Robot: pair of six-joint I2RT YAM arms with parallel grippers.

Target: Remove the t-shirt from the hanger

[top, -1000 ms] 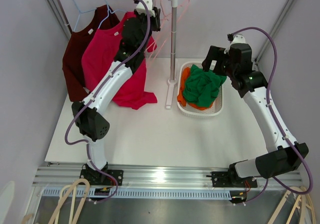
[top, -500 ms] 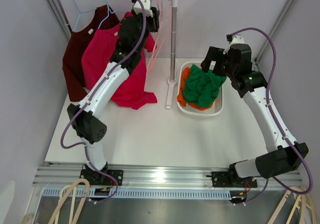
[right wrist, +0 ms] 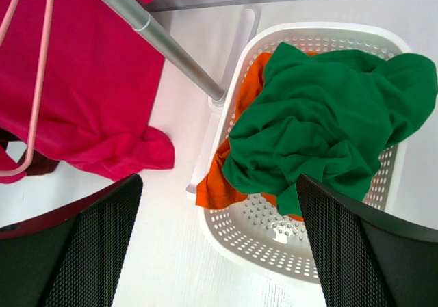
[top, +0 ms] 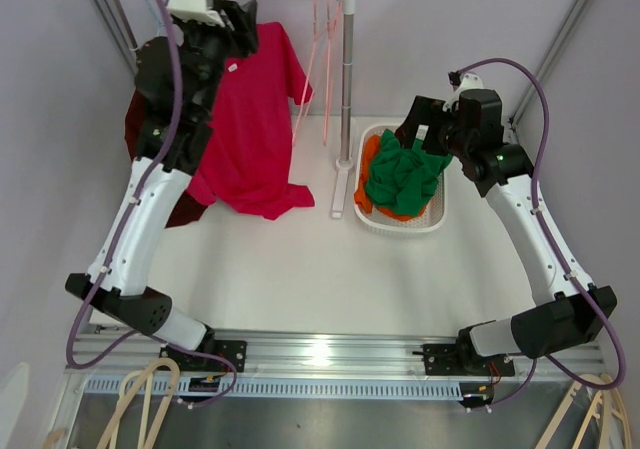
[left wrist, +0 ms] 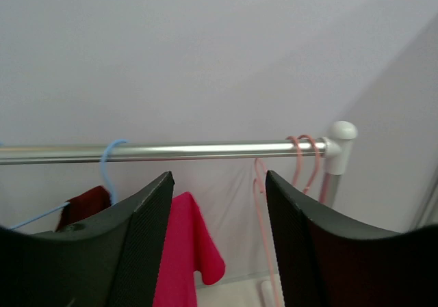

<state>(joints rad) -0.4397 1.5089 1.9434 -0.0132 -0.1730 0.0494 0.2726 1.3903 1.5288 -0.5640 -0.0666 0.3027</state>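
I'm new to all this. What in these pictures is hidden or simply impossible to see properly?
- Dark red shirt: in the top view, the left arm covers most of it.
- Red t-shirt, collar and hanger: the arm's wrist blocks them in the top view; the fingers cut them off in the left wrist view.
- Orange garment: buried under the green shirt in the basket in both views, so its kind is unclear.

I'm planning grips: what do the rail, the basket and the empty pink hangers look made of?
Rail: bare metal tube, going by its shiny silver gleam. Basket: white moulded plastic, fairly matte, with regular punched holes. Pink hangers: thin smooth rod, plastic or coated wire; I cannot tell which.
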